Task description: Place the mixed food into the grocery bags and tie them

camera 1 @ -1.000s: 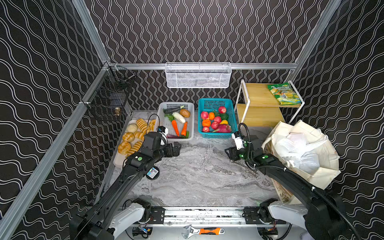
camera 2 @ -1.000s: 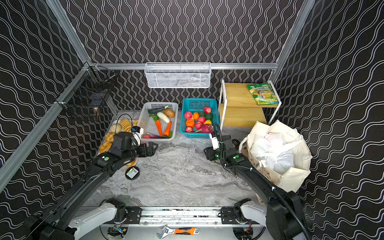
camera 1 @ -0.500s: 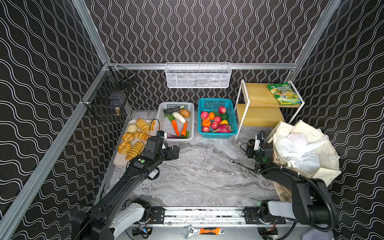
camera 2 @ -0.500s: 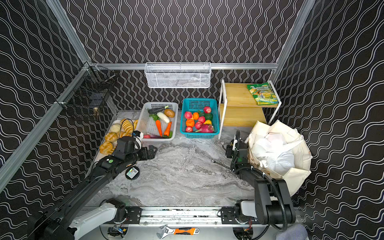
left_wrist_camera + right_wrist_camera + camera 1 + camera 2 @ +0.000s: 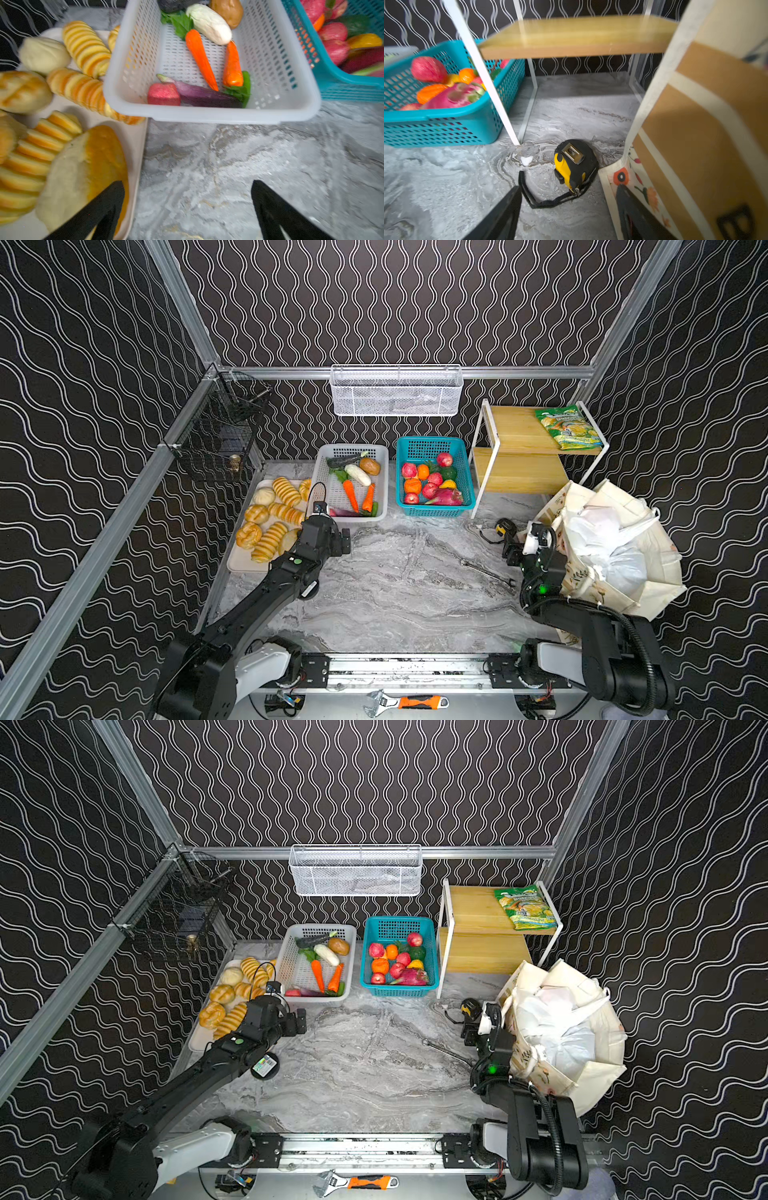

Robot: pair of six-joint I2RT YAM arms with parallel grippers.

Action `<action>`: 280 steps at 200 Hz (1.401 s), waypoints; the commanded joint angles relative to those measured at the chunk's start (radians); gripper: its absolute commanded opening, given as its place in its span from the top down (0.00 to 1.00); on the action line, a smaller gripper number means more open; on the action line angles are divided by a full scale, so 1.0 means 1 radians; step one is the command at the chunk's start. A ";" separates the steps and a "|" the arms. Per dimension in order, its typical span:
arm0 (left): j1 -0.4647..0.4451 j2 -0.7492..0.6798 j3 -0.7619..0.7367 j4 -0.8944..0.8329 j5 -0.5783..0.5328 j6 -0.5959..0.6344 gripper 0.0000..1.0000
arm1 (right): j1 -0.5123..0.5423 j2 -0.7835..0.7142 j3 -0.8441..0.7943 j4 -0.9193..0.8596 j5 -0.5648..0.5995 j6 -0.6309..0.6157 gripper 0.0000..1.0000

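both open, empty: left gripper (image 5: pixel 188 182) faces white basket (image 5: pixel 207 119); right gripper (image 5: pixel 570 188) beside tote (image 5: pixel 695 135), tape measure (image 5: pixel 575 164) ahead.

a cream canvas tote (image 5: pixel 661 581) stands right of a yellow tape measure (image 5: pixel 504 526). a white plastic bag (image 5: pixel 602 540) lies inside.

**Marble-patterned desk (image 5: pixel 395 605), viewed from above.** Along the back, from the left: a tray (image 5: pixel 239 566) of bread loaves (image 5: pixel 270 537); a white perforated basket (image 5: pixel 353 446) and a teal basket (image 5: pixel 432 512), side by side; a two-tier wooden shelf (image 5: pixel 515 431). On the walls hang a white mesh basket (image 5: pixel 395 396) and a black wire basket (image 5: pixel 216 448). A yellow-and-black tape measure (image 5: pixel 574 164) (strap trailing loose) lies by the shelf's front leg, with a spanner (image 5: pixel 486 570) nearby. An orange-handled adjustable wrench (image 5: pixel 405 701) lies before the front rail.
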 commanded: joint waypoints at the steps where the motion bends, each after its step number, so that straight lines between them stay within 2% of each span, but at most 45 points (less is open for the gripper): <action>1: 0.012 0.030 -0.037 0.199 -0.156 0.071 0.01 | -0.003 -0.053 0.001 0.092 -0.036 0.075 0.23; 12: 0.021 0.051 -0.068 0.269 -0.181 0.089 0.02 | -0.003 0.003 0.010 0.115 -0.077 0.046 0.22; 34: 0.033 0.115 -0.127 0.451 -0.219 0.191 0.02 | -0.006 0.131 -0.009 0.295 0.034 0.129 0.21; 59: 0.043 0.221 -0.128 0.614 -0.299 0.245 0.02 | -0.007 0.208 -0.014 0.400 -0.018 0.104 0.20; 80: 0.087 0.294 -0.145 0.772 -0.256 0.281 0.02 | -0.007 0.233 -0.011 0.399 -0.012 0.105 0.19; 94: 0.108 0.320 -0.118 0.762 -0.214 0.293 0.01 | -0.005 0.272 -0.010 0.409 -0.060 0.078 0.18; 112: 0.137 0.352 -0.102 0.798 -0.160 0.324 0.02 | 0.019 0.360 -0.027 0.585 -0.102 0.045 0.14; 118: 0.149 0.362 -0.105 0.838 -0.138 0.335 0.02 | 0.025 0.338 -0.018 0.551 -0.085 0.036 0.13; 133: 0.167 0.373 -0.108 0.871 -0.125 0.336 0.02 | 0.064 0.292 0.047 0.338 0.017 0.025 0.09; 138: 0.169 0.372 -0.101 0.855 -0.142 0.332 0.02 | 0.085 0.294 0.072 0.293 0.068 0.018 0.05; 145: 0.168 0.360 -0.078 0.789 -0.179 0.318 0.02 | 0.111 0.314 0.105 0.256 0.143 0.016 0.00; 160: 0.169 0.337 -0.011 0.527 -0.204 0.245 0.02 | 0.107 0.342 0.118 0.267 0.214 0.058 0.00; 171: 0.169 0.349 -0.024 0.501 -0.202 0.254 0.02 | 0.107 0.326 0.123 0.232 0.240 0.068 0.00; 202: 0.184 0.386 -0.160 0.805 -0.152 0.356 0.02 | 0.109 0.335 0.110 0.280 0.244 0.061 0.00; 225: 0.230 0.434 -0.177 0.862 -0.051 0.328 0.02 | 0.109 0.337 0.117 0.264 0.240 0.066 0.00; 238: 0.245 0.484 -0.217 1.000 -0.028 0.340 0.02 | 0.109 0.334 0.118 0.259 0.239 0.066 0.00; 250: 0.255 0.455 -0.226 0.954 0.007 0.319 0.02 | 0.109 0.336 0.118 0.263 0.239 0.067 0.00; 269: 0.269 0.491 -0.287 1.090 0.048 0.317 0.02 | 0.109 0.334 0.117 0.262 0.239 0.066 0.00; 280: 0.270 0.531 -0.332 1.243 0.044 0.337 0.01 | 0.108 0.336 0.117 0.263 0.240 0.066 0.00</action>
